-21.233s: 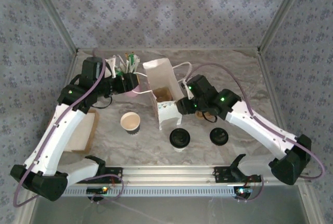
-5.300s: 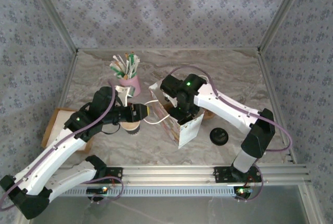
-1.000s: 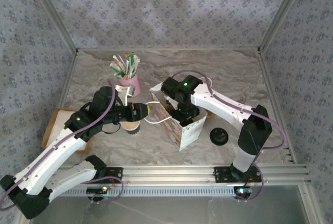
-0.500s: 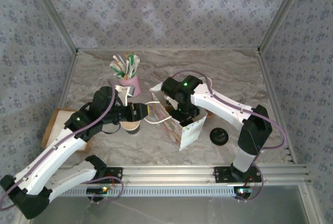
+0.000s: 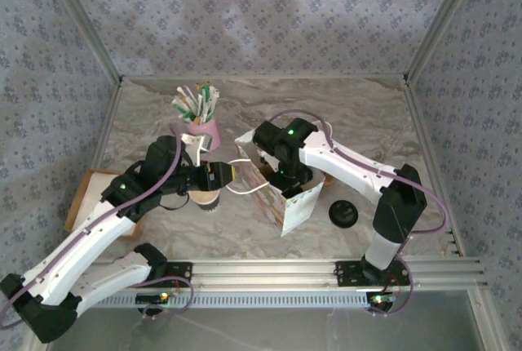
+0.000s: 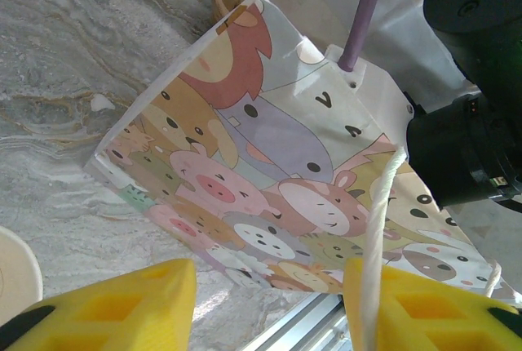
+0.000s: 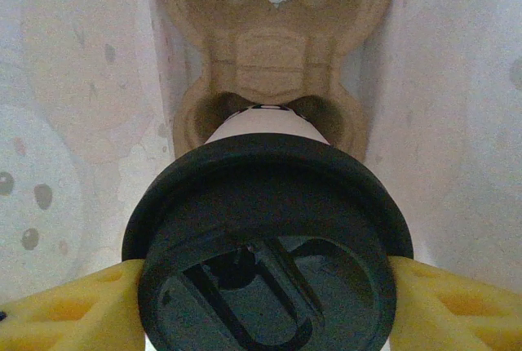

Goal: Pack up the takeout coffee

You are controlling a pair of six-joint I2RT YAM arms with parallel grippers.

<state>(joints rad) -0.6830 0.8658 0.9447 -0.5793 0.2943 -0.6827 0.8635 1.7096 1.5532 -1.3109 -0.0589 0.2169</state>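
Moved: since the oldest frame the lidded cup (image 7: 265, 228) has left the table and the bag (image 5: 294, 208) has swung round. In the last second nothing shifts.
Right gripper (image 5: 287, 178): clamped on the cup's lid, holding it inside the bag over the pulp tray (image 7: 273, 49).
Left gripper (image 5: 220, 174): jaws spread, with the white handle cord (image 6: 377, 228) against one finger, unpinched.
Risk: you can't tell whether the base is seated in a well. If you release early, it could catch the ridge and tip. The loose cord may slip, letting the bag shift as you withdraw.
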